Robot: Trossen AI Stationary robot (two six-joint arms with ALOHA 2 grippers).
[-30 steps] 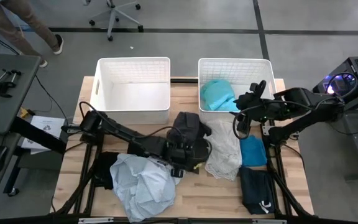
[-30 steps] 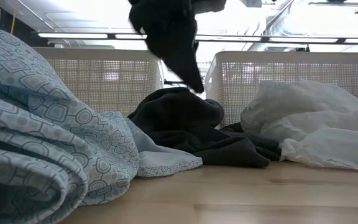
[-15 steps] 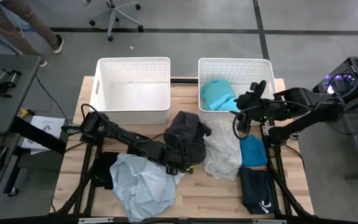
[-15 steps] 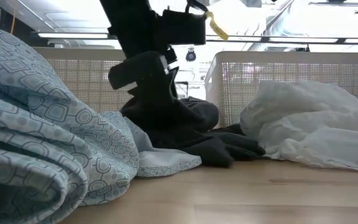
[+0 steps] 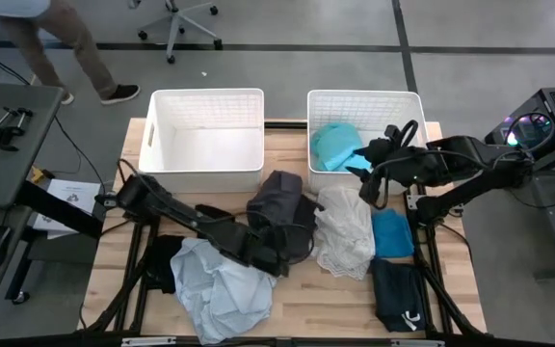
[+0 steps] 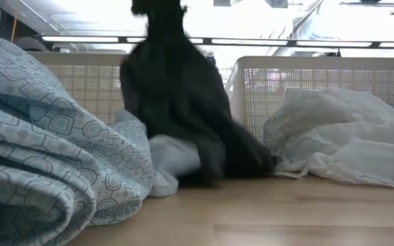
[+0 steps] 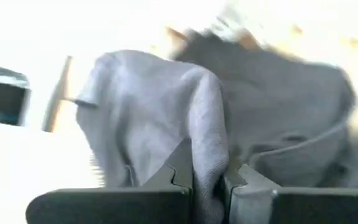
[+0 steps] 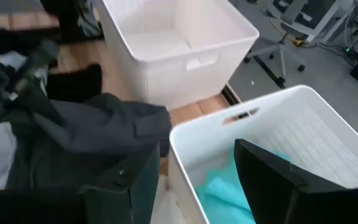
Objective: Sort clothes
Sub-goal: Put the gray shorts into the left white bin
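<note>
The left end effector (image 7: 207,177) has moved up, raising the charcoal garment (image 5: 282,207) it pinches, probably lifting it out for a basket. The right end effector (image 8: 194,180) waits open over the right basket (image 5: 412,101). Two baskets; seven garments show, one teal inside.

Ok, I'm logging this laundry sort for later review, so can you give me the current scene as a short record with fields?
left gripper: shut on the charcoal garment, mid-table
right gripper: open, holding nothing, at the right basket's near edge
left basket: nothing visible in it
right basket: holds a teal garment
on table: pale blue patterned garment, white garment, bright blue garment, two dark garments
</note>
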